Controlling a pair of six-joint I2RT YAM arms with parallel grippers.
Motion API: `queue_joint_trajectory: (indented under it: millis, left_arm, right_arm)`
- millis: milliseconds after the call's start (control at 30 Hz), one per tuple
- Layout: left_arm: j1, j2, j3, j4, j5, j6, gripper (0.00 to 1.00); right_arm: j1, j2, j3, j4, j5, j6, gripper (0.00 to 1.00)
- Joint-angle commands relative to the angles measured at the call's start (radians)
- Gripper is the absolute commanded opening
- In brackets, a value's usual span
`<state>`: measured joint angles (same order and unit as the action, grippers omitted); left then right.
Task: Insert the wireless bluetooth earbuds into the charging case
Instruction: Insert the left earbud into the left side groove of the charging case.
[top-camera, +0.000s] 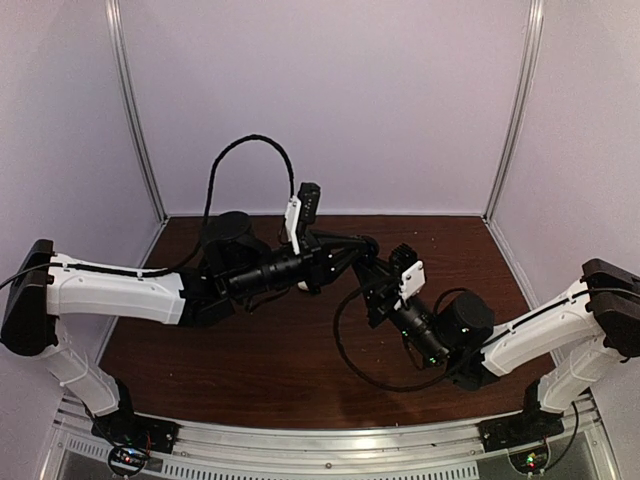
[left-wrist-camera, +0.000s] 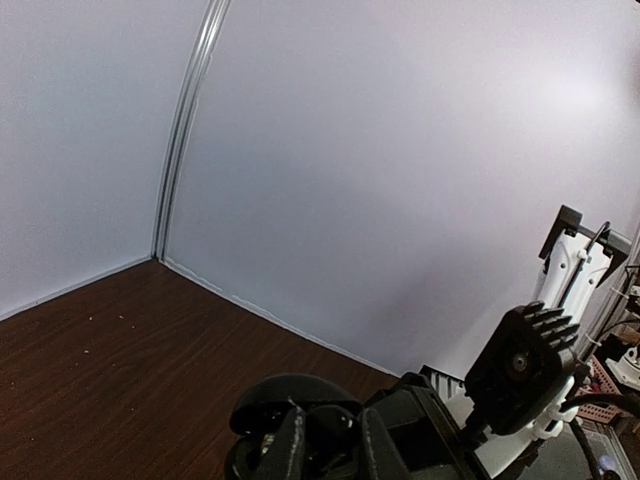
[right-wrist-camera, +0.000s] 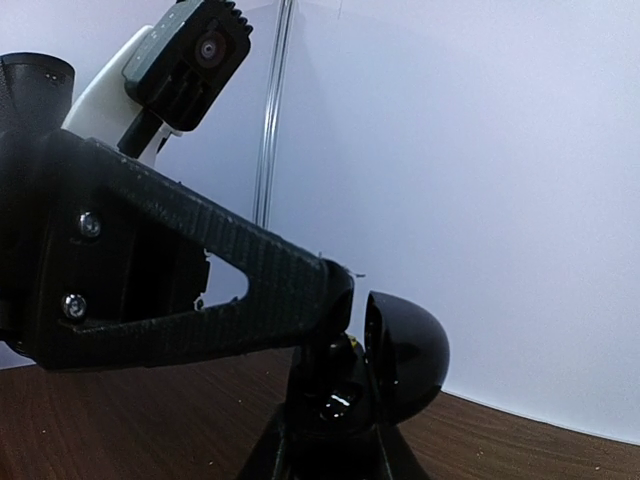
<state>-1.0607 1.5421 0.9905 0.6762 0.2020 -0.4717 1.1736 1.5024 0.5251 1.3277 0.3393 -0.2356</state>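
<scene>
Where both arms meet above the table (top-camera: 250, 350), right gripper (right-wrist-camera: 335, 455) clamped on open black charging case (right-wrist-camera: 400, 355), inside hidden, left gripper (left-wrist-camera: 328, 445) at its mouth, closure impossible to tell.

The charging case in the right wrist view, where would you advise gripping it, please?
Probably low on the charging case, from below, as the right claw seems to: its domed lid stands open, so the top should stay free for the left claw.
</scene>
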Motion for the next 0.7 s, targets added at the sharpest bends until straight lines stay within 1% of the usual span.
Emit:
queue_joint_trajectory:
  millis: [0,267,500,667]
  left_arm:
    - [-0.001,0.003,0.033,-0.018,-0.048,-0.013,0.05]
    - [0.009,0.013,0.043,-0.047,-0.075,-0.037,0.06]
    - [0.015,0.02,0.037,-0.035,-0.071,-0.065,0.06]
    - [0.016,0.017,0.024,-0.034,-0.099,-0.093,0.08]
  right_arm:
    - [0.013,-0.019,0.01,0.045,0.015,-0.013,0.0]
    - [0.014,-0.02,0.011,0.055,0.015,-0.027,0.0]
    - [0.015,-0.012,0.02,0.069,0.014,-0.03,0.0]
    - [0.015,-0.011,0.018,0.093,0.016,-0.033,0.0]
